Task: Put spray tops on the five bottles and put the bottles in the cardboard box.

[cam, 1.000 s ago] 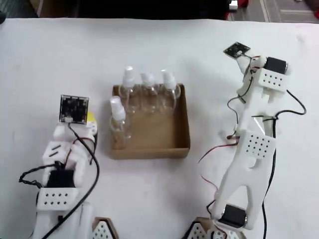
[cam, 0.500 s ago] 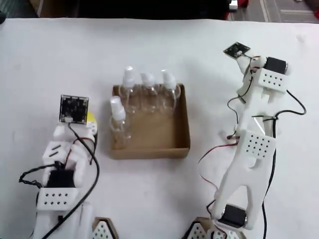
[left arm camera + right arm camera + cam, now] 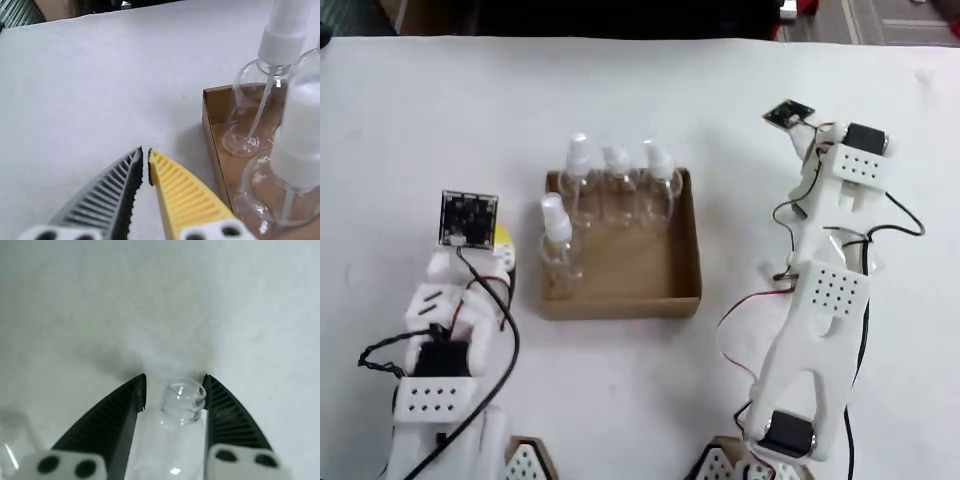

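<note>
A clear bottle (image 3: 183, 401) with a bare, open neck stands on the white table. My right gripper (image 3: 174, 390) is open astride that neck; one black finger touches it and the other leaves a small gap. The cardboard box (image 3: 620, 300) in the middle holds several bottles with white spray tops: three along the far wall (image 3: 617, 185) and one at the left wall (image 3: 557, 240). My left gripper (image 3: 146, 156), grey and yellow, is shut on nothing just left of the box (image 3: 207, 107), near the capped bottles (image 3: 252, 115).
The right arm (image 3: 830, 290) stretches up the right side of the table, with loose red and black wires beside it. The left arm (image 3: 445, 320) sits at the lower left. White tabletop lies between the box and each arm.
The right arm's wrist and camera have shifted slightly between half a second ago and now. The left arm, the box and its bottles have not moved.
</note>
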`<move>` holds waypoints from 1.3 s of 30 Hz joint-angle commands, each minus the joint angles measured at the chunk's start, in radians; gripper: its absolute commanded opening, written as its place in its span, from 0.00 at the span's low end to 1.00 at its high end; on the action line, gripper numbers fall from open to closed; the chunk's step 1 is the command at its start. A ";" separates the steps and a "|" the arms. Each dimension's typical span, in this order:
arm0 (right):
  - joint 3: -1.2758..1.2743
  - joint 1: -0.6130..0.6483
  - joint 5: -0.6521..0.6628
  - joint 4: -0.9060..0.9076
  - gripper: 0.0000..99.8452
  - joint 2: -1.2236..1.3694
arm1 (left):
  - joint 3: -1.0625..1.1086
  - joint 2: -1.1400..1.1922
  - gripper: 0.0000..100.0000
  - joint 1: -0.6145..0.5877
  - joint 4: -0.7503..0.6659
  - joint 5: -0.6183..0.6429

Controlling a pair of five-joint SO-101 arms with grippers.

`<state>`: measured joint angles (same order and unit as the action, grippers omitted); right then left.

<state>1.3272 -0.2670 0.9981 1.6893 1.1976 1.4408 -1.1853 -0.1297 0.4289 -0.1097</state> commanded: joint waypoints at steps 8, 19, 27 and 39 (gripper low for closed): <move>0.040 -0.001 -0.008 0.008 0.16 -0.084 | -0.012 -0.022 0.02 0.012 -0.021 -0.008; 0.104 -0.001 -0.014 0.016 0.16 -0.082 | -0.012 -0.022 0.02 0.012 -0.021 -0.008; 0.130 0.002 -0.014 0.027 0.16 -0.064 | -0.012 -0.022 0.02 0.012 -0.021 -0.008; 0.137 0.004 -0.011 0.028 0.04 -0.079 | -0.012 -0.022 0.02 0.013 -0.021 -0.008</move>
<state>1.4101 -0.2670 0.9920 1.6909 1.1945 1.4408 -1.1853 -0.1297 0.4289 -0.1097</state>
